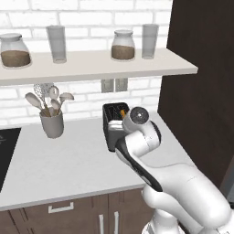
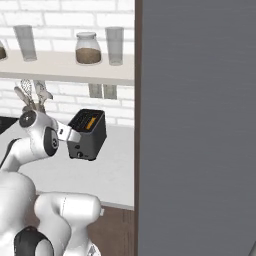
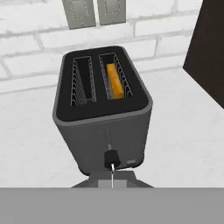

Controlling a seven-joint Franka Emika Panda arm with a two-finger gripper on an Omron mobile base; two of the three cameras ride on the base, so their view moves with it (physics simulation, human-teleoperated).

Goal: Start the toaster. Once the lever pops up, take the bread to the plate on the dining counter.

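Jaws pressed together, empty, at the near face of the boxy dark grey two-slot toaster point(image 3: 103, 109) on the pale surface point(image 1: 68, 164). Orange-tan bread slice point(image 3: 114, 81) low in the right slot. Risk: slipping off the lever point(image 3: 111, 159), leaving toaster unstarted.

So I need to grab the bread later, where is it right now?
The bread sits sunk in the right-hand slot of the toaster in the hand view, on the counter below the wall outlets.

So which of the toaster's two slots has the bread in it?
The right-hand slot as seen in the hand view: the bread sits low in it, orange-tan, on the side of the toaster nearer the dark panel. The other slot shows only bare wire guides.
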